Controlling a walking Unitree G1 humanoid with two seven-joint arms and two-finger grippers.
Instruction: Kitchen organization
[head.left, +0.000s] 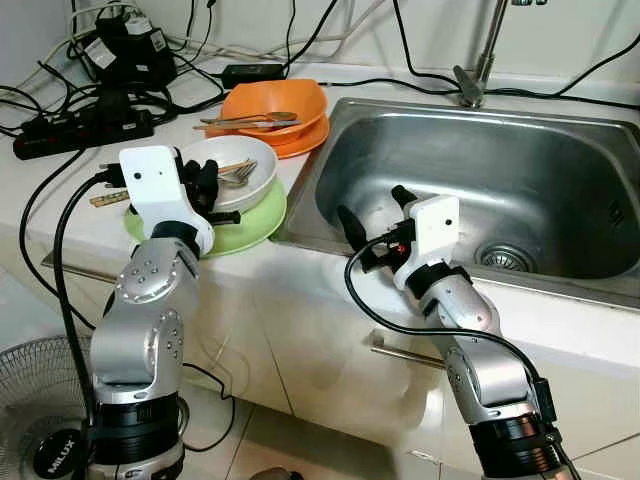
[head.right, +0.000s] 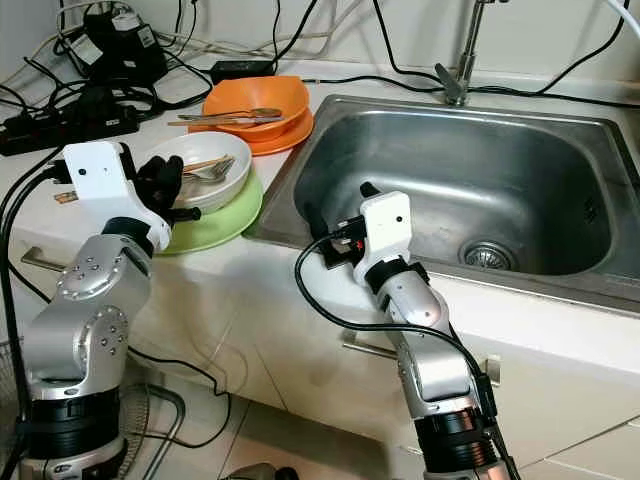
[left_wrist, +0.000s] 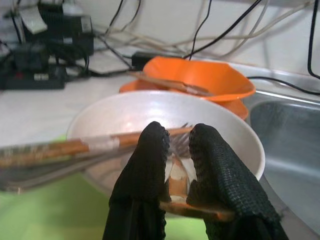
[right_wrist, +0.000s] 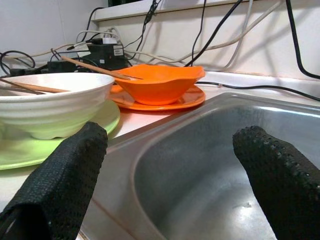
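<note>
My left gripper (left_wrist: 172, 150) slightly open at a chopstick (left_wrist: 75, 146) over the white bowl (head.left: 258, 172), its lower end blurred, right gripper (head.left: 372, 218) spread wide at the sink (head.left: 560, 150) rim.

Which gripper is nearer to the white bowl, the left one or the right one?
Left. The left gripper is at the white bowl's near rim, fingers slightly open at a chopstick. The right gripper hangs open over the sink's front left corner.
</note>
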